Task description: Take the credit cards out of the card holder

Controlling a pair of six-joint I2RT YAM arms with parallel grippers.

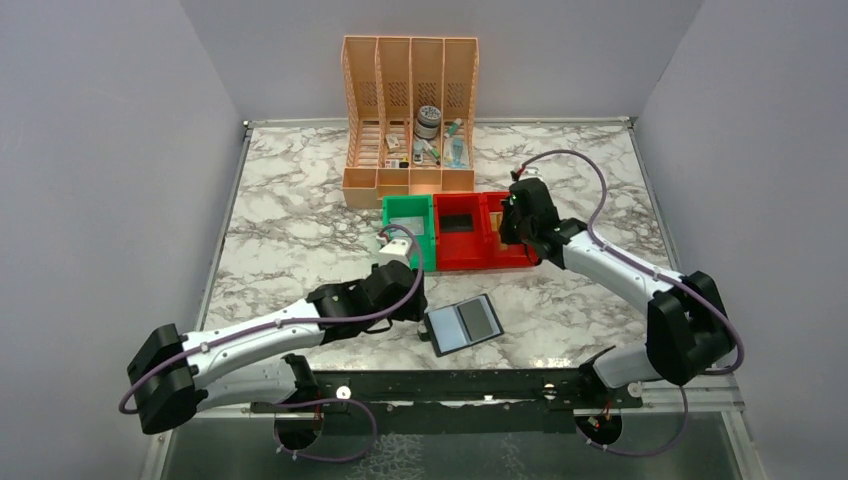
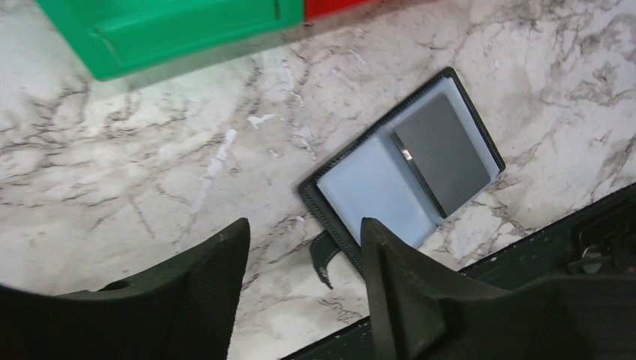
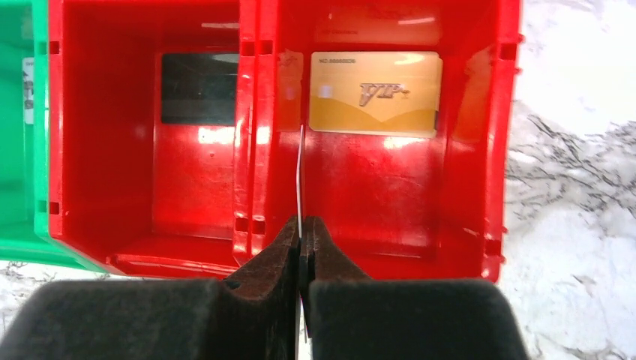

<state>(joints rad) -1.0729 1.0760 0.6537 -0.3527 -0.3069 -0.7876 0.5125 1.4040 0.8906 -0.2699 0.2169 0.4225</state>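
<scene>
Front edge: a black rail [image 1: 440,385] carries both arm bases at the near lip of the table [image 1: 300,220], its top white marble pattern with grey veins.
Left gripper [image 2: 304,229]: low over the marble, jaws apart with nothing between them, just beside the card holder's short black tab [image 2: 322,259].
Card holder [image 2: 405,176]: lies open and flat on the marble near the rail, pale blue lining up, askew to the table edge; a dark grey card [image 2: 442,154] sits in one pocket.
Bins: a green bin [image 1: 408,203] and two red ones stand side by side mid-table.
Left red bin [image 3: 90,150]: a dark card [image 3: 199,88] lies flat on its floor.
Right red bin [image 3: 465,150]: a gold card [image 3: 375,94] lies flat, face up.
Right gripper [image 3: 300,229]: clamped on a thin pale card [image 3: 300,172], held edge-on above the red bins, close to the wall they share.
Back of table: a peach file organiser [image 1: 410,100] with four slots, small items inside.
Room: plain grey walls [image 1: 100,150] close in on three sides.
</scene>
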